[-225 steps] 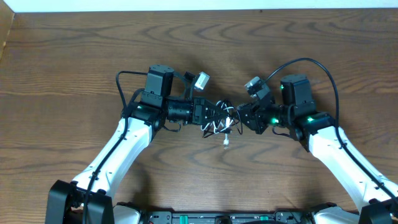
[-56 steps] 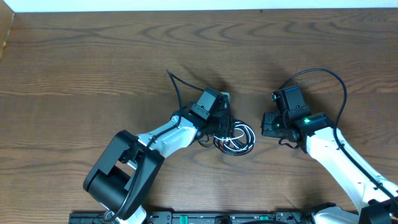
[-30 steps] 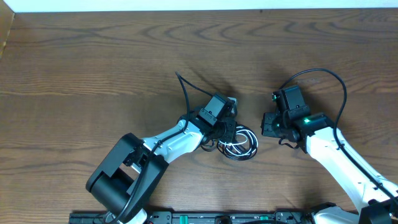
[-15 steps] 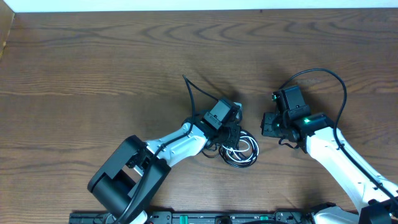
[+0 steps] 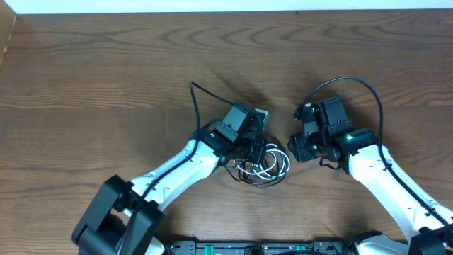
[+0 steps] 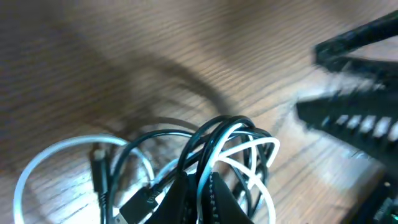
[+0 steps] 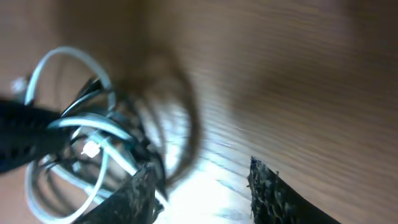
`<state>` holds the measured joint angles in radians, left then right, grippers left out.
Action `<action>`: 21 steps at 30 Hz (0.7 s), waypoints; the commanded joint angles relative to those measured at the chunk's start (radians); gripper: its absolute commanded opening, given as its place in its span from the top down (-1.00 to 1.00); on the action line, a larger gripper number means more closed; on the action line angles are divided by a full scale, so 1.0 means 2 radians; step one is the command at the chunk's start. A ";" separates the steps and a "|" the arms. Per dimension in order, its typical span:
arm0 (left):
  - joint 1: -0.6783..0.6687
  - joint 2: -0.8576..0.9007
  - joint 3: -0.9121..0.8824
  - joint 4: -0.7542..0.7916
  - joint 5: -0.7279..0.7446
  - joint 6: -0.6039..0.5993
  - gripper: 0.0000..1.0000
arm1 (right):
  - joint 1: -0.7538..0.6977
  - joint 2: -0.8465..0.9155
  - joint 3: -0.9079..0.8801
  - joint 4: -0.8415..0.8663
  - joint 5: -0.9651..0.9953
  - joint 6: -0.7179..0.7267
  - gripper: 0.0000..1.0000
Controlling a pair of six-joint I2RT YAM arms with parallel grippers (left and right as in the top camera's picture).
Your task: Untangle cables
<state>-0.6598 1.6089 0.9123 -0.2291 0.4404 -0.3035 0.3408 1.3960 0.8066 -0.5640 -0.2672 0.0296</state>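
Cables (image 5: 267, 167), white and black loops tangled together, hang from the left gripper above the table (image 5: 106, 85) near its middle. The left gripper (image 5: 253, 150) is clamped on the bundle's left side, pinching strands of both cords. The right gripper (image 5: 297, 147) sits just right of the loops, jaws apart, holding nothing.

Right wrist view blurs the cables (image 7: 87, 122); left arm (image 5: 173, 170) runs off the overhead's bottom edge.
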 commanded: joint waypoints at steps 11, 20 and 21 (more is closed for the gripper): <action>0.007 -0.019 0.003 -0.005 0.036 0.022 0.85 | 0.002 -0.002 0.001 0.001 -0.142 -0.115 0.09; 0.020 -0.025 0.003 -0.009 0.052 0.023 0.85 | 0.002 -0.002 0.001 -0.017 -0.071 -0.121 0.09; 0.023 -0.026 0.003 -0.008 0.062 0.023 0.85 | 0.002 -0.002 0.001 -0.018 -0.071 -0.124 0.09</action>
<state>-0.6353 1.5856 0.9123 -0.2409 0.5087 -0.2794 0.3408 1.3960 0.8066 -0.5938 -0.4427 -0.1875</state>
